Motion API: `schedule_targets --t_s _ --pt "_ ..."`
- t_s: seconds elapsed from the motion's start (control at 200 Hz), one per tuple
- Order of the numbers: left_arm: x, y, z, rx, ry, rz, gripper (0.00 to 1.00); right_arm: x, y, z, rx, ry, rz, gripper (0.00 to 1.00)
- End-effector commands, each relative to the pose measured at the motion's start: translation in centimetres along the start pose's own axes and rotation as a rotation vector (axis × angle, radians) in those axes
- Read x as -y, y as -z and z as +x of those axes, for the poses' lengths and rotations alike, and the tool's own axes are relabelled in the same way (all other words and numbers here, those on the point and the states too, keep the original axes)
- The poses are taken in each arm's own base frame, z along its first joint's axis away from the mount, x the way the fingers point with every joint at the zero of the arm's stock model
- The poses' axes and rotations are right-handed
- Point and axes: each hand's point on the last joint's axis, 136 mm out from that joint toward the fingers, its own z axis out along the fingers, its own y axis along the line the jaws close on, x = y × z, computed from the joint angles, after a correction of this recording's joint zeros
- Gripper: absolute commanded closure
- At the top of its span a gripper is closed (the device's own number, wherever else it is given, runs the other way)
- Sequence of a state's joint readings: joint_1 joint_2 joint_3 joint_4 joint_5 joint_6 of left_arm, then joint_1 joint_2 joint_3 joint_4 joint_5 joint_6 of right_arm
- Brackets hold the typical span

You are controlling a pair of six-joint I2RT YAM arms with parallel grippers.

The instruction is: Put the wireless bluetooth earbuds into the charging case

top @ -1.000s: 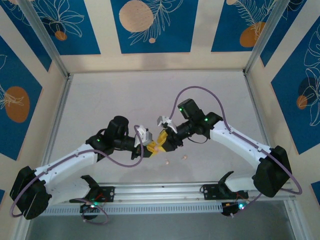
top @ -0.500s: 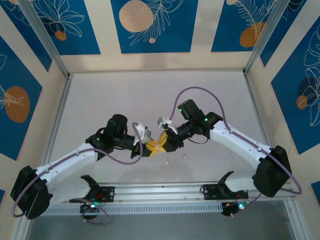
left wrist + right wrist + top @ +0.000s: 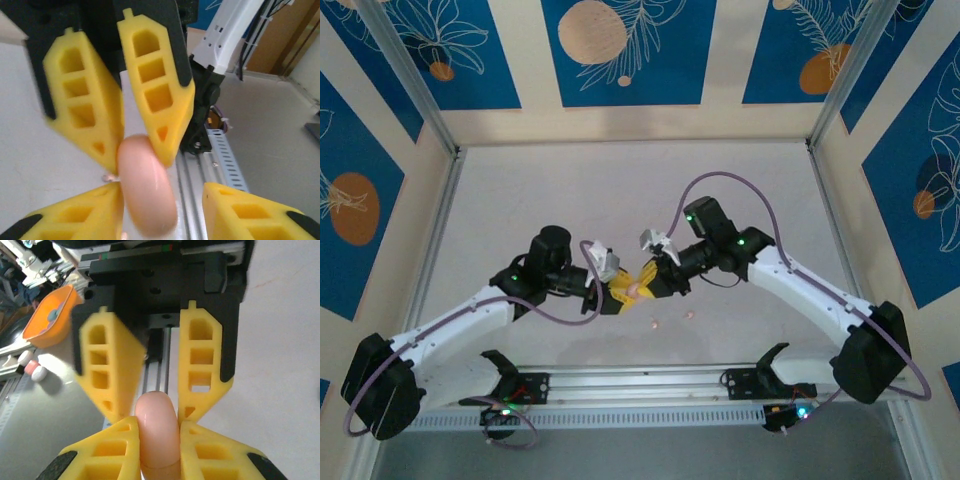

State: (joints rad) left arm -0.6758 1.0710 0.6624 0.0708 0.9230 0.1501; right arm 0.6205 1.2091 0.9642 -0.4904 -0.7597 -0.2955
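The case, a rounded pale pink shell, sits where the two arms meet, and everything else is placed from it. The right tool reaches it from the right and is clamped on it. In the right wrist view the tool's two yellow fingers press flat against both sides of the case.

The left tool comes at the case from the left, with its jaws apart. In the left wrist view one finger stands just beside the case, and whether they touch cannot be told. The other finger stands clear of the case, with a gap between them. In that view the right tool pinches the far end of the case.

Two earbuds, tiny and pale, lie on the worktop near the case, on the side towards the arm bases. They are apart from each other and from both tools.
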Motion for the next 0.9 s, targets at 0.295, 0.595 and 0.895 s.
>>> schedule_targets --t_s 0.295,0.595,0.895 --pt "-1.3 0.8 -2.9 0.214 -0.127 -0.089 0.40 -1.1 3.1 -3.3 0.311 0.060 -0.006 0.96" --pt "-1.0 0.5 -3.6 0.257 -0.131 -0.042 0.42 -0.4 2.8 -4.3 0.368 0.076 0.011 0.97" --pt "-0.8 0.6 -4.0 0.271 -0.135 -0.032 0.53 -0.1 2.3 -4.6 0.377 0.079 0.006 0.97"
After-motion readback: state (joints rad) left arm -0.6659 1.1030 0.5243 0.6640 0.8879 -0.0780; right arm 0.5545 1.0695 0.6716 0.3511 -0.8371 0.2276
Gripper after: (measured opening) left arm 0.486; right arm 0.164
